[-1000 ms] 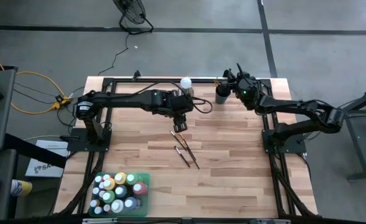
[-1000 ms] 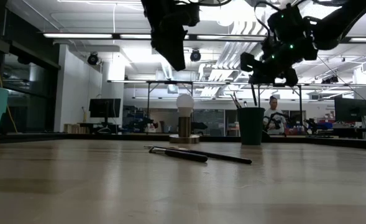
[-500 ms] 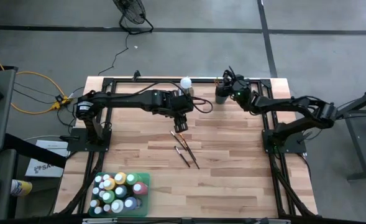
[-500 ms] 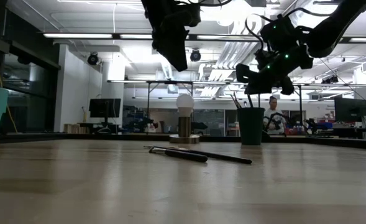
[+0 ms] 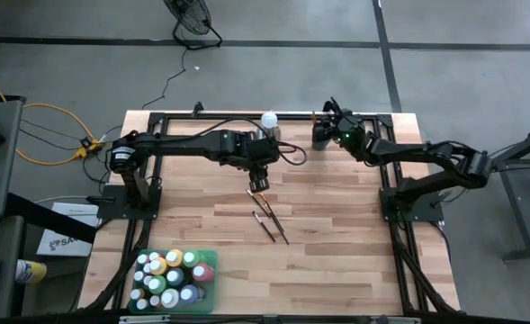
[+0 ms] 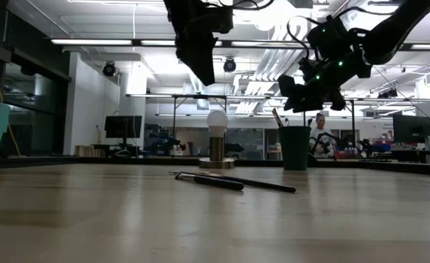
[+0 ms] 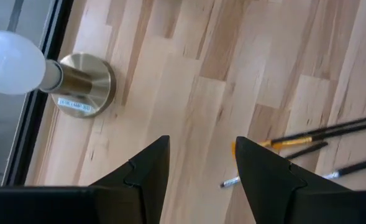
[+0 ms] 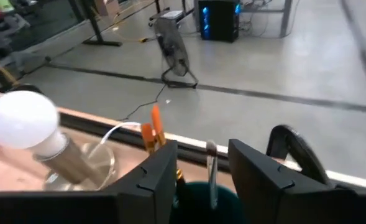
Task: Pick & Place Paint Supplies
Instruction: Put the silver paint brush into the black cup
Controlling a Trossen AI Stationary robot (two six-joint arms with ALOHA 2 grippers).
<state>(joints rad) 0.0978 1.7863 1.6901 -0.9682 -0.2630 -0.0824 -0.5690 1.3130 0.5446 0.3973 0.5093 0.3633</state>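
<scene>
Several thin brushes (image 5: pixel 266 211) lie flat on the wooden table near its middle. My left gripper (image 7: pixel 201 146) hangs open above them, with nothing between its fingers. At the far edge a dark green cup (image 6: pixel 294 148) stands upright. An orange-tipped brush (image 8: pixel 155 130) and a pale-tipped brush (image 8: pixel 211 168) stand in it. My right gripper (image 8: pixel 202 149) is open just above the cup's mouth. The pale-tipped brush rises between its fingers, and no touch shows. The paint bottles (image 5: pixel 170 274) stand in a green tray (image 5: pixel 209 255) at the near left.
A white ball on a brass base (image 5: pixel 269 120) stands at the far edge, left of the cup and close behind my left gripper. A black frame runs along the table's far edge and both sides. Bare wood lies between the brushes and the tray.
My right gripper has shifted a little toward the table's left and sunk slightly, so it now stands closer over the cup. It has also tipped and rolled a little.
</scene>
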